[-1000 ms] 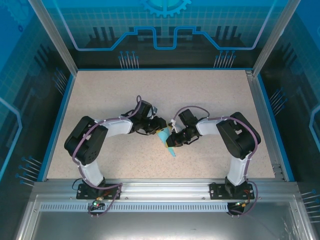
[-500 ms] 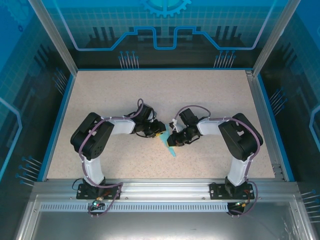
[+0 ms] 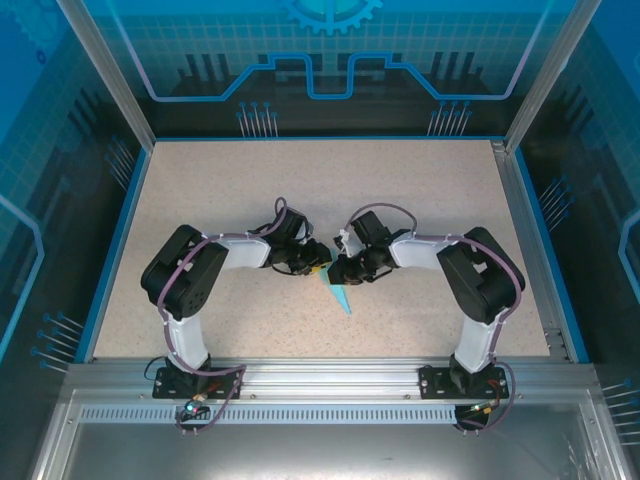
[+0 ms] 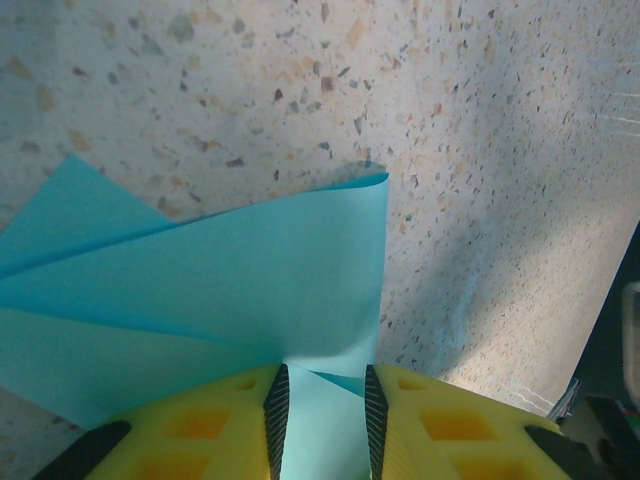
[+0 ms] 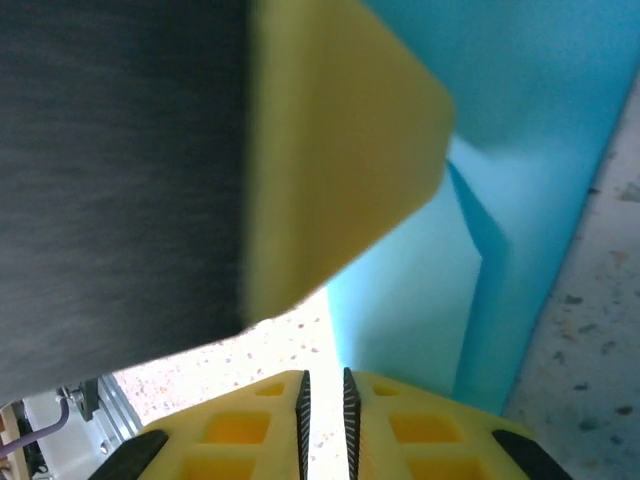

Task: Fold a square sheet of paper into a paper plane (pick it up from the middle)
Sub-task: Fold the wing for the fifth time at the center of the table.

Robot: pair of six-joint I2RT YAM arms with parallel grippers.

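"Where's the thin light-blue paper sheet (image 3: 341, 296)?"

"Middle of the speckled beige table (image 3: 400, 190), folded to a narrow point aimed at the near edge, with its upper end between the two grippers."

"So mid-fold?"

"I'd judge so; it's a later crease, not a finished plane. The left gripper (image 4: 320, 382) has its jaws parted over a folded edge. The right gripper (image 5: 323, 385) is barely parted and empty (table shows through the slit)."

"Next?"

"Probably the right one must catch a flap gently, because thin paper tears."

"And overhead?"

"Just a dart shape. The left wrist camera shows a layer curling up off the table."
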